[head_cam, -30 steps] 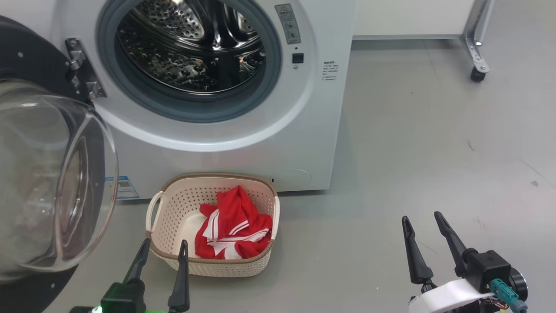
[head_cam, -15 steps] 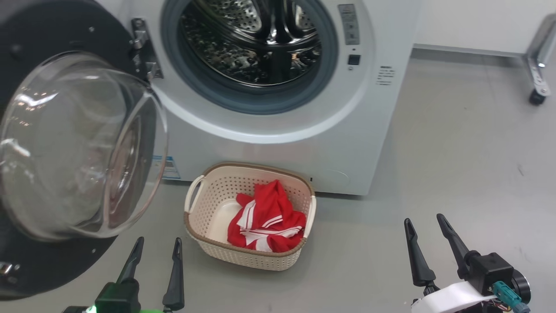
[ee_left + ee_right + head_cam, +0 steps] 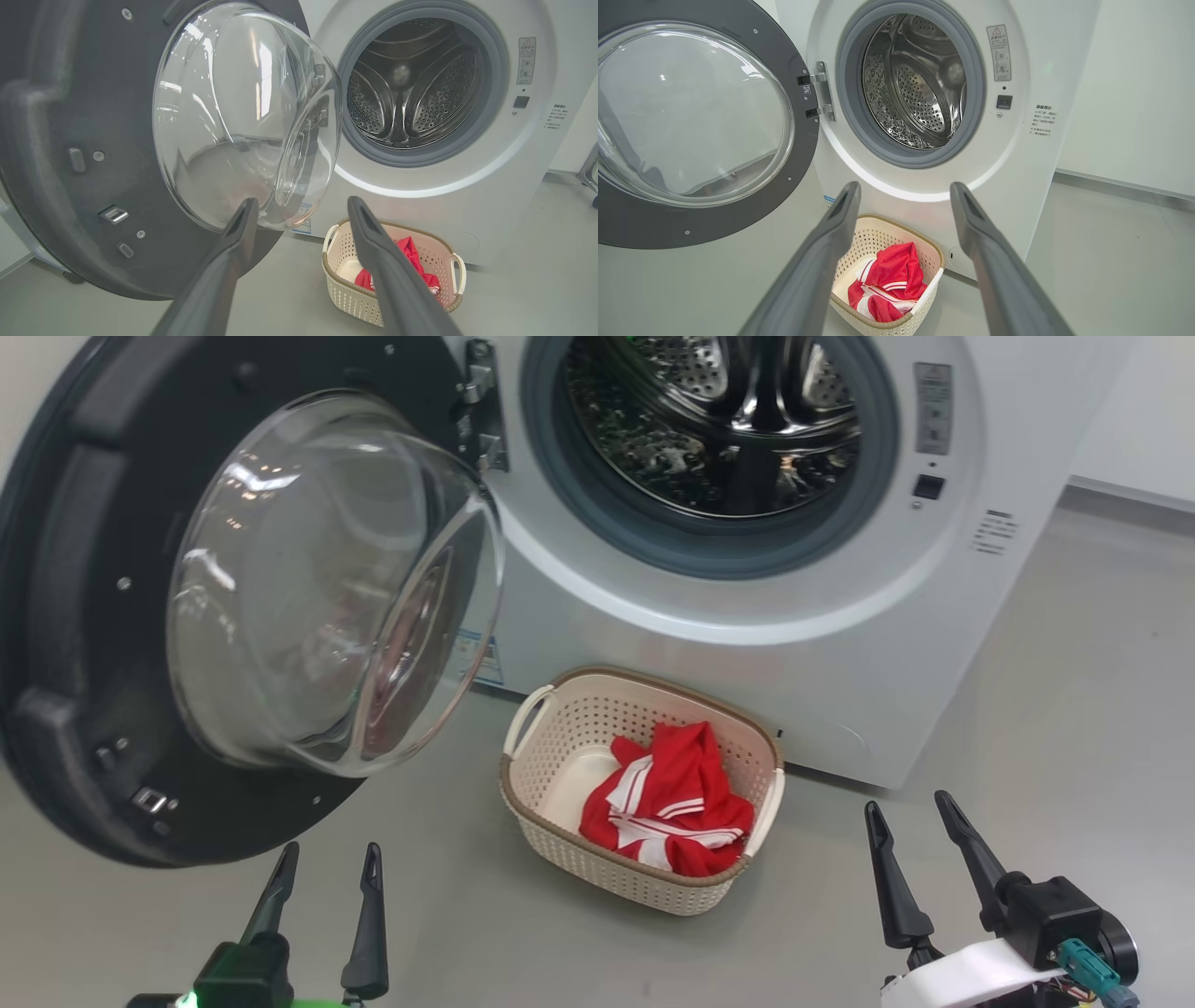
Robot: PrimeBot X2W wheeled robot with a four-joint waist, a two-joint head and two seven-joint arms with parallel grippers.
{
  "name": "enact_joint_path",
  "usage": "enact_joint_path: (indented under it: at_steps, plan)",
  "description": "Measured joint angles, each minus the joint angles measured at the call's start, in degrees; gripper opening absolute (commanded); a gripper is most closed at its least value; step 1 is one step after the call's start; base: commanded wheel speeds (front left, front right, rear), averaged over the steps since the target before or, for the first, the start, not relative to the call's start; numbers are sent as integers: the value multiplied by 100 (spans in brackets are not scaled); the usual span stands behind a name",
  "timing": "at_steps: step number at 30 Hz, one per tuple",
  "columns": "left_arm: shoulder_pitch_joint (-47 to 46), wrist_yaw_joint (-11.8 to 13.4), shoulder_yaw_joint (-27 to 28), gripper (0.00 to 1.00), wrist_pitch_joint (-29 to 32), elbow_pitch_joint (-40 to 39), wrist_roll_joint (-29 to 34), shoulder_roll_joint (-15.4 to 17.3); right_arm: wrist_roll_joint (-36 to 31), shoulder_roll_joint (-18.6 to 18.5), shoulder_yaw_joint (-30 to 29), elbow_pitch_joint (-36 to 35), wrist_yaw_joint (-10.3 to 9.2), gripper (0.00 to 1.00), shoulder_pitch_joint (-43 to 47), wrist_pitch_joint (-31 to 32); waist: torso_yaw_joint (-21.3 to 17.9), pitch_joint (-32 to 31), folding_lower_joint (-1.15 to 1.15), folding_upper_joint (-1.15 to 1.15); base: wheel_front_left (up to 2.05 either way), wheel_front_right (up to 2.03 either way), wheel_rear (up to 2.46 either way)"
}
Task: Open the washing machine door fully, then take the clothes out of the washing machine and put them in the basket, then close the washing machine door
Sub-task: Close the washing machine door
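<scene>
Two empty: left hand [image 3: 332,847], right hand [image 3: 906,801] splayed; door [image 3: 280,597] open leftward, bulging right.

- The floor [image 3: 1074,691] ahead of me is smooth and pale grey, one unbroken surface with a dull sheen.
- On my right a plain white wall [image 3: 1134,93] rises, flat and bare.
- A narrow grey skirting strip [image 3: 1115,183] runs along the line where that wall meets the floor.
- At the right edge of my left wrist view a silvery metal leg [image 3: 589,167] slants down to a small dark castor [image 3: 595,201] on the floor, near the wall; what it carries is cut off.
- The light is even and soft, and shadows on the floor are faint and blurred.
</scene>
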Motion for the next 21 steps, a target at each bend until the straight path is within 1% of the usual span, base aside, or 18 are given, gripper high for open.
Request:
enact_joint_path:
  at_steps: [1,7,11,21]
  plan:
    - [0,0,0,100,0,0,0,0,0,0,0,0,0,100,0,0,0,0,0,0,0,0,0]
    - [0,23,47,100,-16,0,-2,0,-1,-1,35,-3,1,100,-1,45,388,50,0,0,0,0,0]
    - [1,41,98,100,-19,-1,-18,-1,-4,-1,104,-22,2,100,-10,64,561,95,0,0,0,0,0]
    - [1,41,104,100,-75,-14,-34,-3,-12,-31,146,-31,9,100,-29,119,627,229,0,0,0,0,0]
